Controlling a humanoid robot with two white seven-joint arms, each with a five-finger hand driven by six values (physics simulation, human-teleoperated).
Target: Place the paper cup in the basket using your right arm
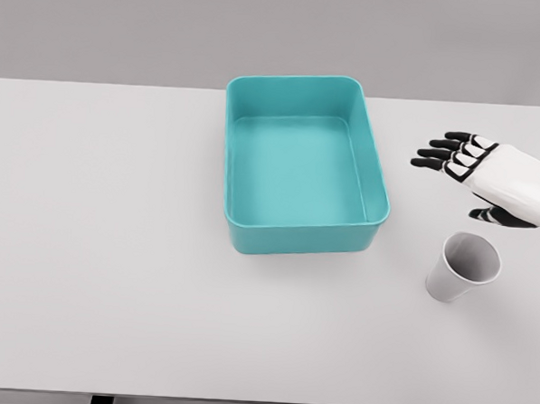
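right hand point(489, 177) spread, empty, above upright paper cup point(463, 266); teal basket point(301, 163) beside

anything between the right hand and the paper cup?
No. In the head view only bare table separates the open right hand from the upright paper cup just below it. The teal basket sits off to the left.

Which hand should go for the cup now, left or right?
Right. The right hand is open above the table, just beyond the paper cup, which stands upright to the right of the teal basket. The left arm is out of view.
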